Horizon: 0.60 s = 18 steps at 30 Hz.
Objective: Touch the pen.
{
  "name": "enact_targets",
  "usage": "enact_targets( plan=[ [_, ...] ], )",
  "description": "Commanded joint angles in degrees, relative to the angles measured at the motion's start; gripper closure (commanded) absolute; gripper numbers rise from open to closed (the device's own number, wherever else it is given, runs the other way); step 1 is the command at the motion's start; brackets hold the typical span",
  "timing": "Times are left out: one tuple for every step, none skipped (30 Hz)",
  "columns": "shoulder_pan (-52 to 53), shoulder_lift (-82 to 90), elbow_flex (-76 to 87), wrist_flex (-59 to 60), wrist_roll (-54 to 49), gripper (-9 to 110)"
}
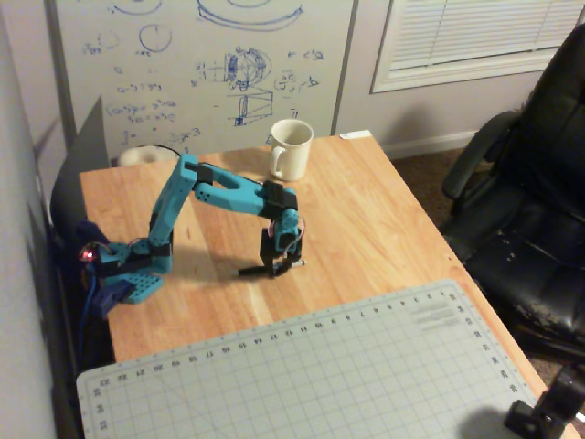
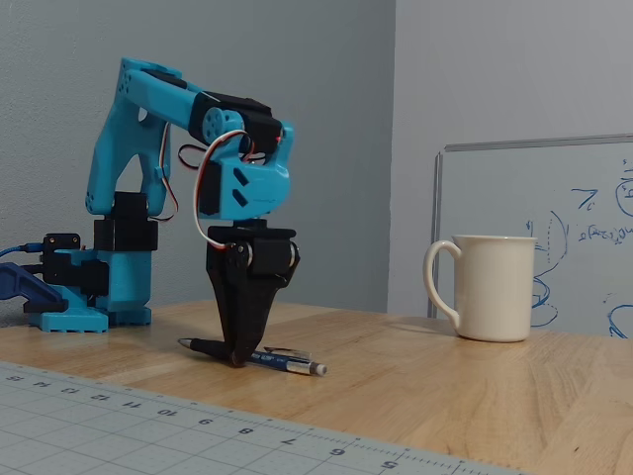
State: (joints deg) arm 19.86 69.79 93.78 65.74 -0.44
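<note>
The pen (image 2: 259, 355) is lying flat on the bare wood of the table (image 2: 475, 386), between the cutting mat and the arm's base, with its silvery tip pointing right in the fixed view and its dark end pointing left. In the overhead view the pen (image 1: 252, 271) is showing as a thin dark line poking out to the left of the black fingers. The gripper (image 2: 236, 357) is pointing straight down, and its fingers are coming together into a narrow point that is resting right on the pen's barrel, about a third of the way along from the dark end. Whether the fingers are pinching the barrel or only pressing on it with their tips together, I cannot tell from either view.

The turquoise arm (image 1: 224, 190) is reaching out from its base (image 1: 128, 274) near the table's left edge in the overhead view, bending at the elbow and dropping the wrist downward. A cream mug (image 2: 487, 287) is standing upright well apart from the pen, toward the far edge of the table, its handle facing left in the fixed view. The grey gridded cutting mat (image 1: 320, 375) is covering the near part of the table. A whiteboard (image 1: 201, 64) with blue sketches is leaning against the wall behind, and a black office chair (image 1: 530, 219) is sitting beside the table
</note>
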Motion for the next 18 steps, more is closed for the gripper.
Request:
enact_targets(
  plan=[
    [-2.72, 4.13, -4.75, -0.35, 0.53, 101],
    [-3.25, 4.83, -4.75, -0.35, 0.53, 101],
    [-3.78, 5.45, -4.75, -0.35, 0.53, 101],
    [-4.22, 5.98, -4.75, -0.35, 0.53, 101],
    [-4.48, 6.33, -4.75, -0.35, 0.53, 101],
    [-4.66, 6.50, -4.75, -0.35, 0.53, 101],
    [-4.92, 6.50, -4.75, -0.35, 0.53, 101],
    [-5.01, 6.50, -4.75, -0.35, 0.53, 101],
    [-5.10, 6.68, -4.75, -0.35, 0.53, 101],
    [-5.19, 7.03, -4.75, -0.35, 0.53, 101],
    [-5.36, 7.21, -4.75, -0.35, 0.53, 101],
    [-5.54, 7.29, -4.83, -0.35, 0.53, 101],
    [-5.71, 7.29, -4.83, -0.35, 0.53, 101],
    [-5.98, 7.29, -4.83, -0.35, 0.53, 101],
    [-6.33, 7.29, -4.92, -0.35, 0.53, 101],
    [-6.68, 7.38, -4.92, -0.35, 0.53, 101],
    [-6.94, 7.73, -4.92, -0.35, 0.62, 101],
    [-7.21, 8.53, -4.92, -0.35, 0.62, 101]
  ],
)
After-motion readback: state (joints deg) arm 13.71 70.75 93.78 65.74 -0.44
